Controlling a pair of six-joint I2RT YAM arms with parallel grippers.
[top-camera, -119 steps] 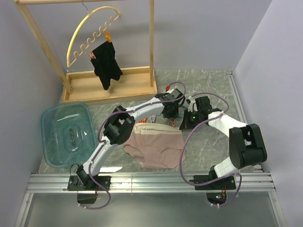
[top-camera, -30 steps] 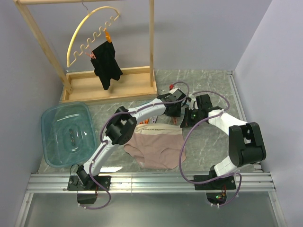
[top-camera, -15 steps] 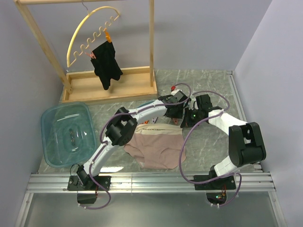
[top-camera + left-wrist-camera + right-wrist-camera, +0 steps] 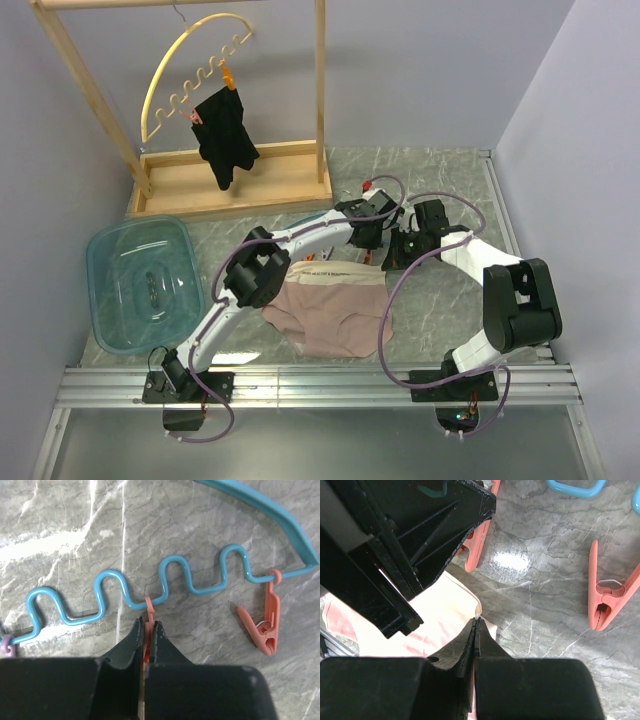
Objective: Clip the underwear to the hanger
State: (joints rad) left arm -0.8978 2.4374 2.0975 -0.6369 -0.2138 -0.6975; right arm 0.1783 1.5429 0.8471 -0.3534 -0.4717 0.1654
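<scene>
Underwear [image 4: 335, 310]: laid flat on the table [image 4: 440, 300], roughly midway between the left and right edges and nearer the near edge. The cream waistband is turned toward the far edge, where the hanger lies.

Hanger [image 4: 277, 514]: light blue, laid flat on the table just beyond the waistband. It is largely covered by both arms in the overhead view. Its placement is judged to bring the clips within reach of the waistband.

Clip [image 4: 148, 612]: orange-pink, hung by its ring in a dip of the hanger's wavy edge. Its body is gripped from both sides. Whether its mouth is forced open cannot be told, because the lower part is hidden by the fingers.

Left end effector [image 4: 146, 635]: closed tight on the clip. The hold is judged to be for squeezing or steadying the clip while fabric is fed in.

Right end effector [image 4: 476, 627]: closed, with the edge of the cream waistband pinched between the tips. The hold is judged to be for carrying the fabric to the gripped clip nearby.

Second clip [image 4: 265, 625]: hung at the end of the wavy edge, lying loose on the table and untouched.

Step in hand: one clip is being addressed. No fabric is seen inside either clip in the left wrist view.

Other items: a wooden rack [image 4: 235, 185] stands at the far left corner, carrying a yellow hanger [image 4: 180, 60] and a black garment [image 4: 225, 140]. A tub [image 4: 140, 224] sits by the left edge. None of these is engaged.
</scene>
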